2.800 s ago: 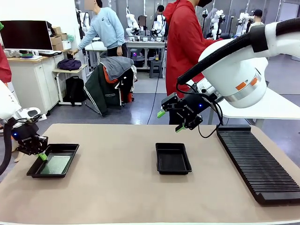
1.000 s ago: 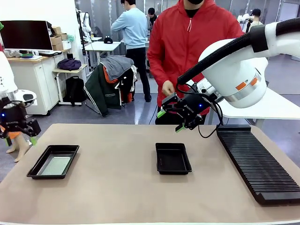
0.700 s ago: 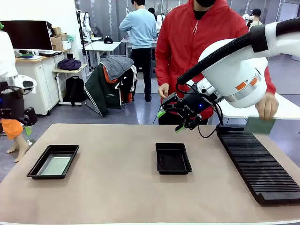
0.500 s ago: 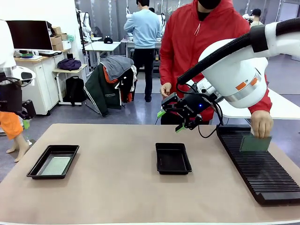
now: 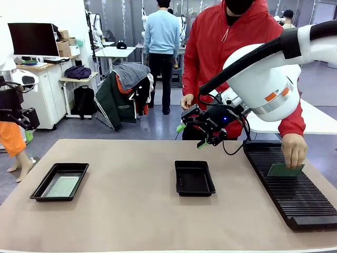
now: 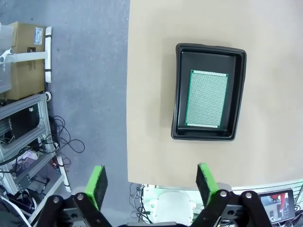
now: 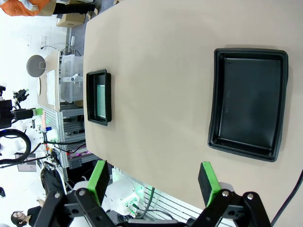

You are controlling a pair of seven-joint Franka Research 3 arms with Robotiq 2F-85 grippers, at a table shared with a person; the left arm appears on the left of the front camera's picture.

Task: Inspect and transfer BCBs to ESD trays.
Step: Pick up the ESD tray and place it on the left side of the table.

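Bright, even indoor light — soft shadows, sharp focus.

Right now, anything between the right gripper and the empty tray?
Nothing visible. The right gripper hangs open over the table near the empty tray; only air between them, and the tray's floor is bare.

The surface [image 5: 131, 211] has a smooth, matt beige covering. The centre ESD tray [image 5: 194, 177] and the left ESD tray [image 5: 59, 181] are black plastic with a slight sheen. The BCB [image 6: 206, 99] has a green, finely dotted face. The rack [image 5: 289, 184] is ribbed, matt black plastic. The arm shell [image 5: 263, 79] is glossy white.
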